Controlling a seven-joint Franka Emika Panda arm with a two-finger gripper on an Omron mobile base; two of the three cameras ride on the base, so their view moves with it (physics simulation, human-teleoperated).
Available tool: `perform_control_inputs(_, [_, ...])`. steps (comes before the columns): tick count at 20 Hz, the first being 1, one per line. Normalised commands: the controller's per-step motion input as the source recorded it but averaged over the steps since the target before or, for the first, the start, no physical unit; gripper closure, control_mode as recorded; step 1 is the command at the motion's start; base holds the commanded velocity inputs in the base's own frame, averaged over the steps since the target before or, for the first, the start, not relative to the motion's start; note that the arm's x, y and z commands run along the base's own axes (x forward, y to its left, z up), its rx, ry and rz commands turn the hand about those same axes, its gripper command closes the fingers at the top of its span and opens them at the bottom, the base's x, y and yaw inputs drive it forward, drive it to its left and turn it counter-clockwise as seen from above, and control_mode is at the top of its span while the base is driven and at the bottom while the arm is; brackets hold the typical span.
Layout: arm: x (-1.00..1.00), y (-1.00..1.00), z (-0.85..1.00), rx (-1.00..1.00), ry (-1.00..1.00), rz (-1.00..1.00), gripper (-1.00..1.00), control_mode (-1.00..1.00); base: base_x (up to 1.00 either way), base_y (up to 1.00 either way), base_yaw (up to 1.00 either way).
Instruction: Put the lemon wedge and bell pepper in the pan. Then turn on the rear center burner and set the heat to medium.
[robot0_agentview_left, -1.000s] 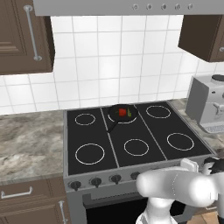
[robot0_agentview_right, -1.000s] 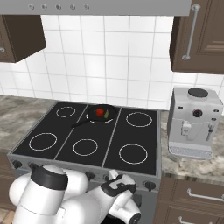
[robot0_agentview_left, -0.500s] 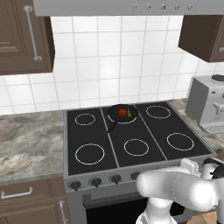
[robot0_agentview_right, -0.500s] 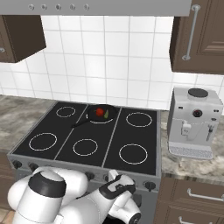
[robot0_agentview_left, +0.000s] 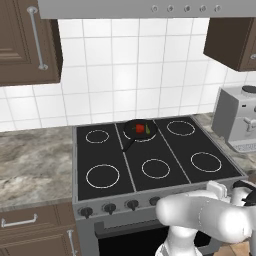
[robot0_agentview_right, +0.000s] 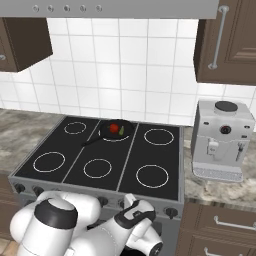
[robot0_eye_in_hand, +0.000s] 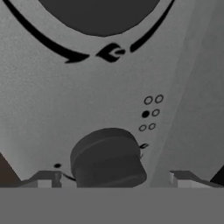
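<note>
Cooktop: we see the black glass cooktop with six ringed zones, set in the grey stone tabletop, with a coffee machine standing to its right.
Pan: the pan sits on the rear center burner, its handle pointing toward the front left; it looks rigid and stable and needs no more handling.
Bell pepper: the bell pepper lies inside the pan, glossy and red; we judge this part of the task done.
Lemon wedge: the lemon wedge shows as a small yellow-green piece beside the pepper in the pan.
Arm: our arm is folded low in front of the stove, the hand down at the control panel.
Knob: a dark round knob sits between our fingers in the hand view; beside it a diagram of six small circles has one filled, but we cannot tell for certain which burner it marks.
Fingers: our fingers stand wide apart, one on each side of the knob, not yet touching it.
Handling: the knob looks hard, smooth and fixed to its shaft, so it will turn rather than lift; we judge the best hold is across its round sides, squarely, since a smooth rim could slip under a light pinch.
Heat setting: medium calls for a partial turn only, so we would rotate slowly.
</note>
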Motion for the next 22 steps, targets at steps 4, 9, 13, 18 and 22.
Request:
perform_control_inputs(4, [0.32,-0.13,0.00,0.00,-0.06,0.06,-1.00,-1.00,0.00,0.00,0.00])
perform_control_inputs(9, [0.33,-0.11,0.00,0.00,-0.06,0.06,1.00,-1.00,0.00,0.00,0.00])
perform_control_inputs(13, [0.50,-0.04,-0.03,0.00,-0.01,0.05,1.00,-1.00,0.00,0.00,0.00])
perform_control_inputs(18, [0.49,-0.16,-0.03,0.00,0.00,0.05,1.00,-1.00,0.00,0.00,0.00])
perform_control_inputs(22, [0.48,-0.18,-0.04,0.00,-0.02,0.05,1.00,-1.00,0.00,0.00,0.00])
